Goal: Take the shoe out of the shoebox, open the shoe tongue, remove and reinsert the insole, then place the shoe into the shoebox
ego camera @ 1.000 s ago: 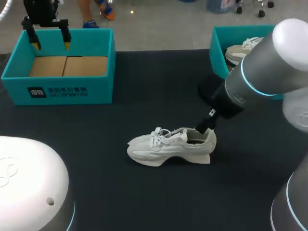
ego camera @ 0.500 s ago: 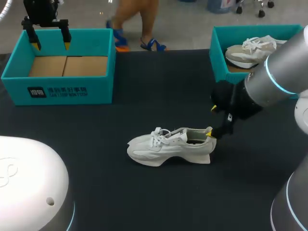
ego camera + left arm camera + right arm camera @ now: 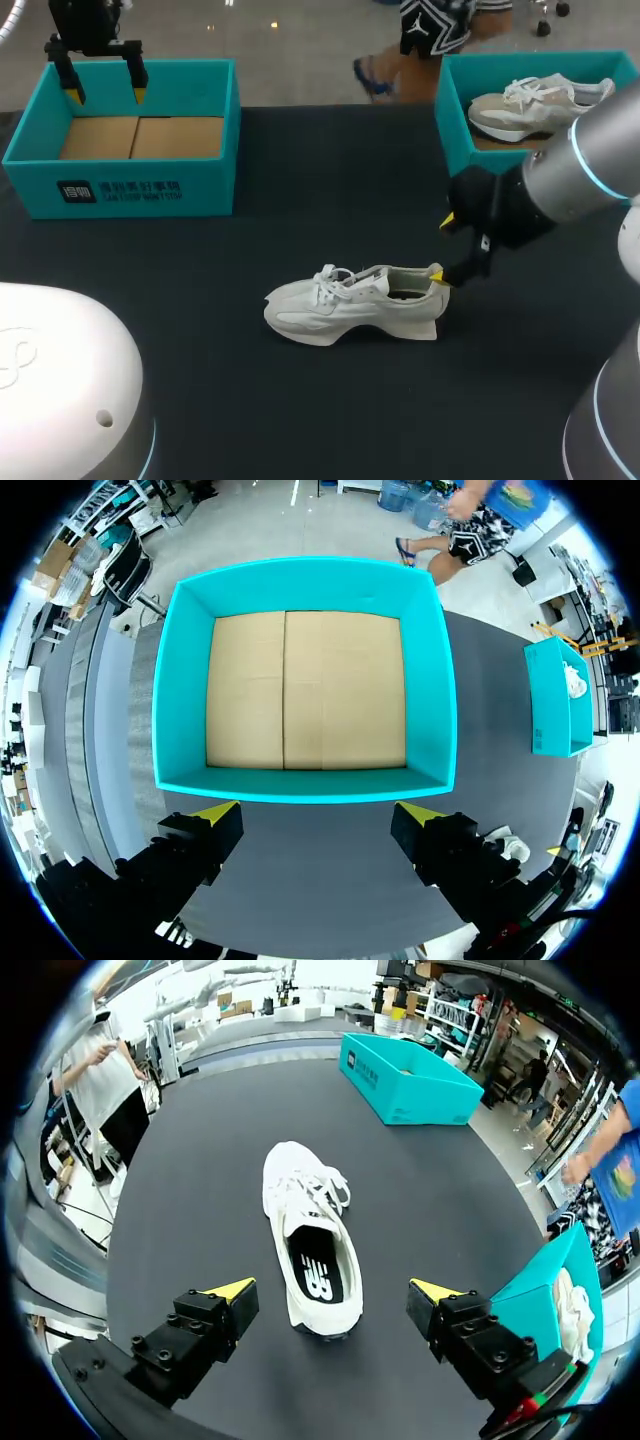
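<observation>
Black table (image 3: 330,180), white shoe (image 3: 350,303) mid-surface, teal shoebox (image 3: 130,190) far left

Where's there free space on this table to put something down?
The bare table between the empty left box and the right box, beyond the white shoe; also between the shoe and the robot. Crowded at its heel, where the right gripper hovers.

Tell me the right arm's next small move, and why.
Probably ease the right gripper back to the right, still open, leaving the shoe on the table. The gripper is open just behind the heel, and the shoe stands on the table with its insole in; the arm is already backing away from it.
</observation>
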You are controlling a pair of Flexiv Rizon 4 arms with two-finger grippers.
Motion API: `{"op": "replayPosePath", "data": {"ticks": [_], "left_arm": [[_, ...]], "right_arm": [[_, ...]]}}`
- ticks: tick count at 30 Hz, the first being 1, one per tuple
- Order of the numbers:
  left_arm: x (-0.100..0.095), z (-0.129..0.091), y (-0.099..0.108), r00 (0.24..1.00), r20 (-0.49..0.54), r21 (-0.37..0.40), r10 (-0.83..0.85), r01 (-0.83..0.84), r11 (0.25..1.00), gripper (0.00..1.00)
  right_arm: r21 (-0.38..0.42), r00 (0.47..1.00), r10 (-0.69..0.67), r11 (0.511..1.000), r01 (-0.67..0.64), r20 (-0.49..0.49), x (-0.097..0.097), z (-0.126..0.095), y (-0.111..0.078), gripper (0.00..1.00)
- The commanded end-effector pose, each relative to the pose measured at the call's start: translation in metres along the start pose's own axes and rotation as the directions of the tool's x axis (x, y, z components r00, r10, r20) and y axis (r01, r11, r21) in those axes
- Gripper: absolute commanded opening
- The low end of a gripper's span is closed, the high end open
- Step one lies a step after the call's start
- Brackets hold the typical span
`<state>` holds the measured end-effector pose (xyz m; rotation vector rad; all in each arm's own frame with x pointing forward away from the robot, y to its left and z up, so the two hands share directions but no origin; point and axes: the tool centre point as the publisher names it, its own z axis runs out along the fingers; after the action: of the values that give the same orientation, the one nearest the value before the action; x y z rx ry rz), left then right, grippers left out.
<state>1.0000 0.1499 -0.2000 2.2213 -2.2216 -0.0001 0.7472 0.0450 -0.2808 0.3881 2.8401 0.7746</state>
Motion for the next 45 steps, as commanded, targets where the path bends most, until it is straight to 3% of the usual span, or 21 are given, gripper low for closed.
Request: {"op": "replayPosePath", "data": {"ticks": [1,5,10,12,14,34,37,45], "left_arm": [[0.0,0.0,0.0,1.0,0.0,0.0,0.0,0.0,1.0,1.0],[0.0,0.0,0.0,1.0,0.0,0.0,0.0,0.0,1.0,1.0],[0.0,0.0,0.0,1.0,0.0,0.0,0.0,0.0,1.0,1.0],[0.0,0.0,0.0,1.0,0.0,0.0,0.0,0.0,1.0,1.0],[0.0,0.0,0.0,1.0,0.0,0.0,0.0,0.0,1.0,1.0],[0.0,0.0,0.0,1.0,0.0,0.0,0.0,0.0,1.0,1.0],[0.0,0.0,0.0,1.0,0.0,0.0,0.0,0.0,1.0,1.0],[0.0,0.0,0.0,1.0,0.0,0.0,0.0,0.0,1.0,1.0]], "right_arm": [[-0.19,0.998,-0.035,0.981,0.024,-0.056,-0.007,-0.003,-0.018,1.0],[-0.355,0.984,-0.141,0.93,0.093,-0.113,-0.014,-0.011,-0.034,1.0],[-0.431,0.961,-0.247,0.886,0.172,-0.124,-0.018,-0.011,-0.046,1.0],[-0.444,0.957,-0.263,0.877,0.185,-0.12,-0.018,-0.009,-0.049,1.0],[-0.386,0.963,-0.26,0.898,0.213,-0.076,-0.019,-0.003,-0.054,1.0],[-0.386,0.963,-0.26,0.898,0.213,-0.076,-0.019,-0.003,-0.054,1.0],[-0.443,0.964,-0.262,0.871,0.215,-0.048,-0.023,0.006,-0.068,1.0],[-0.502,0.968,-0.244,0.846,0.182,-0.06,-0.032,0.023,-0.099,1.0]]}}
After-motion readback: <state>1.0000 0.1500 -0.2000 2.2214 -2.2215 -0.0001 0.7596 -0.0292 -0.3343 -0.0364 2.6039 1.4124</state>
